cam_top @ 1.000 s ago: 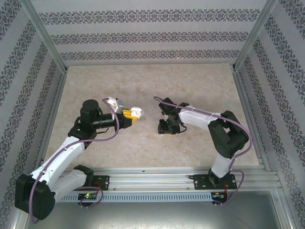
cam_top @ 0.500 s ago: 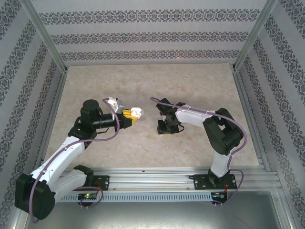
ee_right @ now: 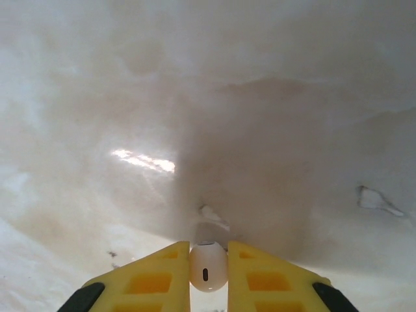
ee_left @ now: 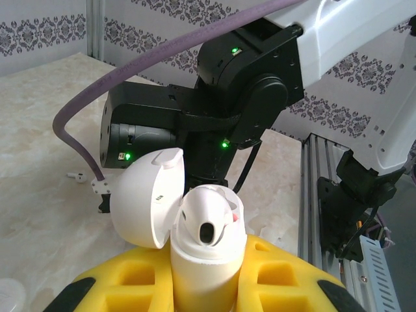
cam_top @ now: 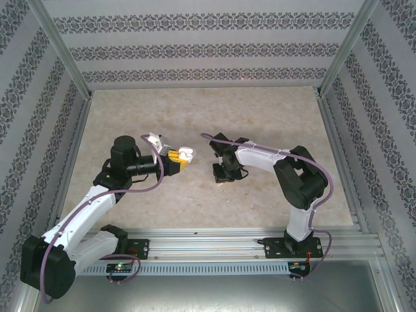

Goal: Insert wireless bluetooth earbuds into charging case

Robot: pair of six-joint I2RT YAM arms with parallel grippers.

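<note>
left claw (ee_left: 207, 276) clamped on charging case (ee_left: 203, 250), lid flipped open, one socket visible. right claw (ee_right: 208, 276) clamped on earbud (ee_right: 208, 265) btwn yellow fingers (ee_right: 159, 276), pointing down, low over desk (cam_top: 260, 117). can't tell if earbud touches desk. claws near each other, mid-desk, not touching.

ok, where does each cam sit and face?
Top external: above and behind, looking down on the table; left arm and right arm show.
Left wrist: looks along the left fingers, shut on the open charging case, toward the right arm.
Right wrist: looks down at the table; right fingers pinch an earbud.
Shared: top and left wrist both show the charging case.
</note>
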